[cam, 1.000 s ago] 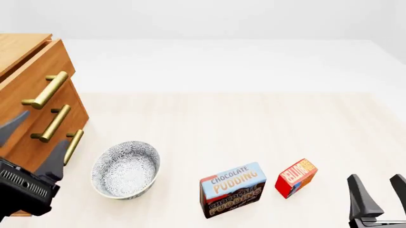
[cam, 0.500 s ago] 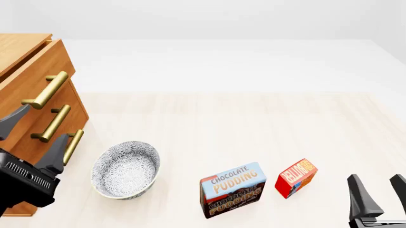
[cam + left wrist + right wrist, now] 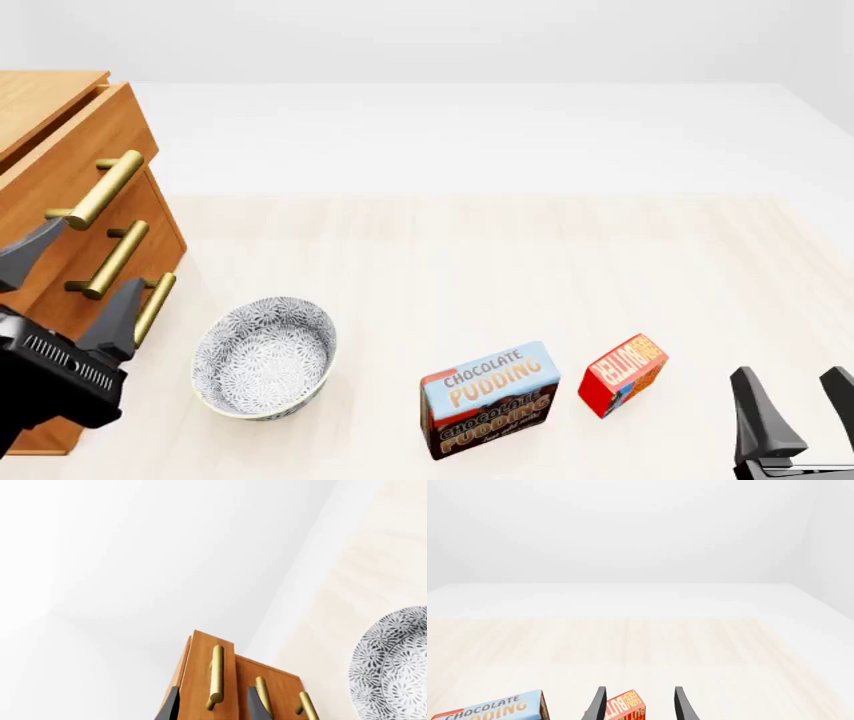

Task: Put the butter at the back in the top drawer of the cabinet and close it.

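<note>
The cabinet (image 3: 54,170) stands at the left edge of the front view. Its top drawer (image 3: 80,165) is partly open, with a brass handle (image 3: 96,190). My left gripper (image 3: 80,285) is open and empty, just in front of the lower drawers. In the left wrist view the open gripper (image 3: 213,707) frames the top handle (image 3: 217,677), still apart from it. The butter (image 3: 622,374) lies on the table at the front right. My right gripper (image 3: 798,410) is open and empty, right of the butter. In the right wrist view the butter (image 3: 626,707) lies ahead between the open fingers (image 3: 599,702).
A blue-and-brown chocolate pudding box (image 3: 489,398) stands just left of the butter. A patterned grey bowl (image 3: 264,356) sits between the cabinet and the pudding box; it also shows in the left wrist view (image 3: 393,665). Two lower drawer handles (image 3: 111,260) are close to my left gripper.
My left gripper has risen and moved a little forward toward the cabinet front. The right gripper, butter, pudding box and bowl have not moved.
</note>
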### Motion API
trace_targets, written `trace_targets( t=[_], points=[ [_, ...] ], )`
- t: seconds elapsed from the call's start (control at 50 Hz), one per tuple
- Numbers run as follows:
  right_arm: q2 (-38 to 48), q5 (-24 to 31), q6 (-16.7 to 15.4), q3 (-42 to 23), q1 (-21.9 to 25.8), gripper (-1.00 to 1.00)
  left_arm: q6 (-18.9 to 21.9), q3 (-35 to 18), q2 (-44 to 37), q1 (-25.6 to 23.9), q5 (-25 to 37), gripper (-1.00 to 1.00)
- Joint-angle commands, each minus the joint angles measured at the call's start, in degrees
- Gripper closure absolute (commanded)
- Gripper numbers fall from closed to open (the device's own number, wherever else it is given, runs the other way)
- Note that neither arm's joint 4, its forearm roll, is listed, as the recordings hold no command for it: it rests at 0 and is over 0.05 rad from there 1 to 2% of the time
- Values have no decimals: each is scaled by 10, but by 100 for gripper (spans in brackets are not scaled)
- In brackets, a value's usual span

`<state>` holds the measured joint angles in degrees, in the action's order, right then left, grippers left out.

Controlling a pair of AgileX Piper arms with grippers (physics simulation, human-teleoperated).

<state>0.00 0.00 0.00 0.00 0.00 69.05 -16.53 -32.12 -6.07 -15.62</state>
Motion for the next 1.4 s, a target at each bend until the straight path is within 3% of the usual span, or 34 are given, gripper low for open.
trace_targets(
  t=[0.02,1.4],
  points=[
    [0,0,0,0,0,-100,6,0,-11,6,-12,-100],
    [0,0,0,0,0,-100,31,4,-74,51,-85,-100]
  ],
)
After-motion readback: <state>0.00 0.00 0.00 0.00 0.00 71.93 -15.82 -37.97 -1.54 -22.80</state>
